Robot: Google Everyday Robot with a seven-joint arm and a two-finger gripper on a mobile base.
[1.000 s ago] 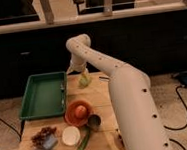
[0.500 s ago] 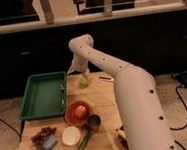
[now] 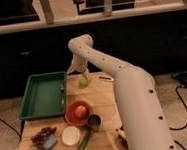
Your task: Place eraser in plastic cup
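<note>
The gripper (image 3: 80,71) hangs just above the plastic cup (image 3: 84,81) at the table's far edge.

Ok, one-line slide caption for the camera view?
Gripper reaches over the plastic cup at the table's far edge, beside the green tray.

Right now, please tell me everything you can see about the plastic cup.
The plastic cup is a small, translucent, pale yellow-green tumbler. It appears upright on the wooden table near the far edge, just right of the green tray and apart from it. The end effector is directly above it, at its rim, and hides its top; contact cannot be judged. No eraser can be made out.
</note>
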